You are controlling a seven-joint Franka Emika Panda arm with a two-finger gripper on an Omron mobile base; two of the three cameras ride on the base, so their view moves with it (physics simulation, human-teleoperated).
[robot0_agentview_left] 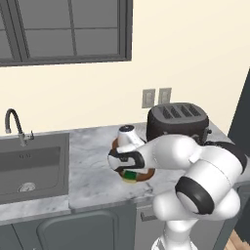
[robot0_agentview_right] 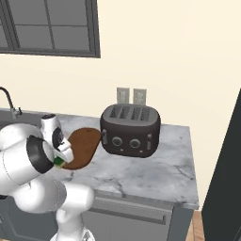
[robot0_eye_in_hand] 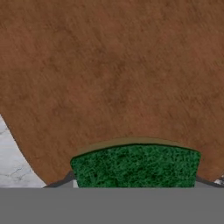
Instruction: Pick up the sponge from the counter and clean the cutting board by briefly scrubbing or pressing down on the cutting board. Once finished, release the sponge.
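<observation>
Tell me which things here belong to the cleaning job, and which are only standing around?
Job: sponge, held in the gripper; cutting board; counter.
Standing around: toaster; sink; faucet; wall outlets; window.

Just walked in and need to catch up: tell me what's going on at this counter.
The robot arm is cleaning the cutting board with a sponge. Its gripper is shut on the sponge, green side facing the hand camera, held down at the board's near end. The board lies on the marbled counter between the sink and a black toaster. The sponge has not been released yet.
</observation>
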